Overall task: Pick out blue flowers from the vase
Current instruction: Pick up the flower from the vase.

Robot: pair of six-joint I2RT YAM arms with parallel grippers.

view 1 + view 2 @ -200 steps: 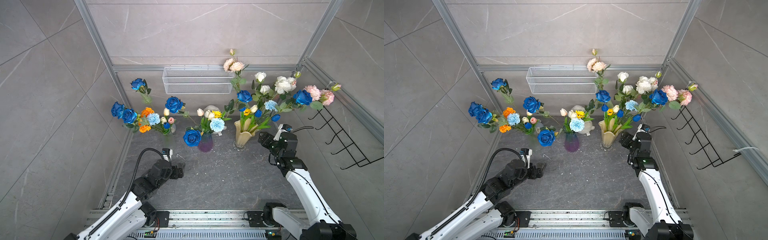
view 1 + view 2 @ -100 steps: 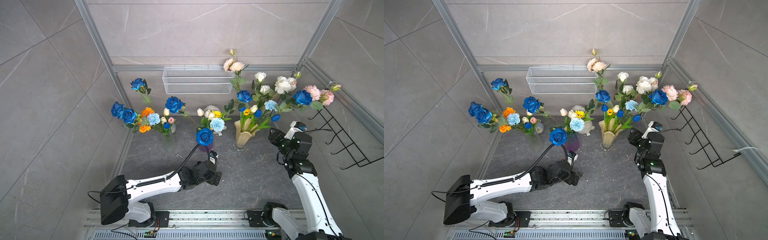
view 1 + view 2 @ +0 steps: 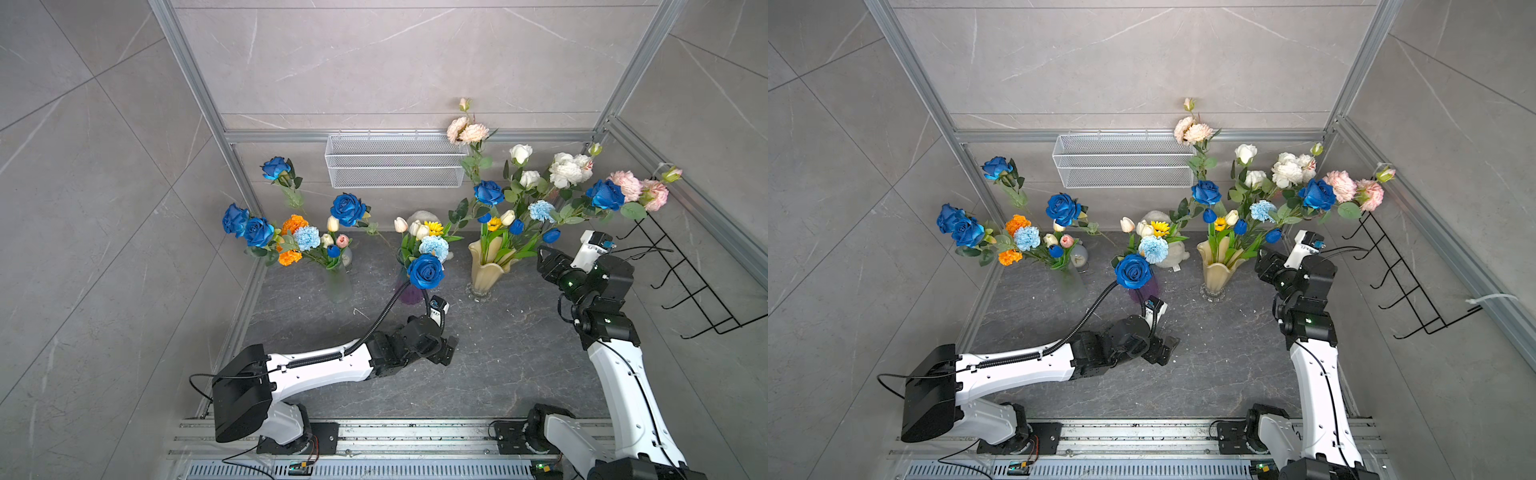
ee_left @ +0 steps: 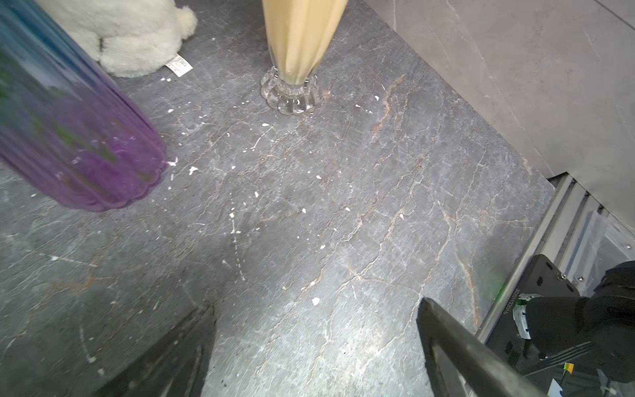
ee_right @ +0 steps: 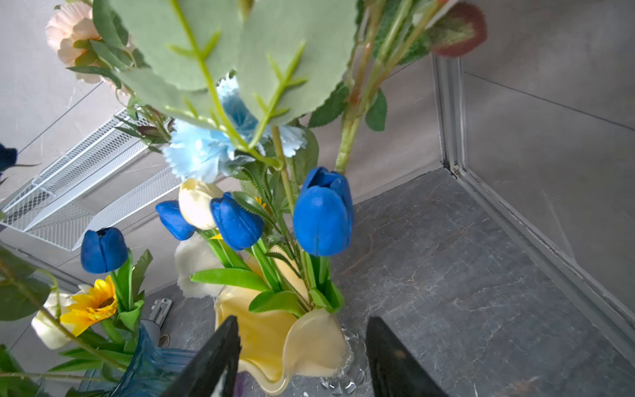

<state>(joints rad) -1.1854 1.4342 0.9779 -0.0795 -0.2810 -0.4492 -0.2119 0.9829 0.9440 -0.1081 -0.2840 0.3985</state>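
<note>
A cream vase (image 3: 484, 270) holds deep-blue roses (image 3: 489, 193), dark-blue tulips (image 5: 323, 220) and a pale-blue carnation (image 5: 202, 151) among white and pink blooms. My right gripper (image 5: 302, 321) is open just right of the vase's rim (image 5: 275, 343), below the tulips, holding nothing. A purple vase (image 3: 409, 295) carries a big blue rose (image 3: 425, 271) and a pale-blue carnation (image 3: 433, 247). A clear vase (image 3: 338, 284) on the left holds more blue roses (image 3: 348, 209). My left gripper (image 4: 316, 306) is open and empty low over the floor in front of the purple vase (image 4: 79, 147).
A white wire basket (image 3: 395, 162) hangs on the back wall. A black wire rack (image 3: 698, 282) is on the right wall. A white plush toy (image 4: 130, 34) sits behind the purple vase. Metal frame rails (image 3: 249, 291) edge the dark stone floor.
My left arm has swung from the left side to the middle, in front of the purple vase. That vase's blue rose has shifted right. My right gripper has drawn back to the right, jaws narrower.
</note>
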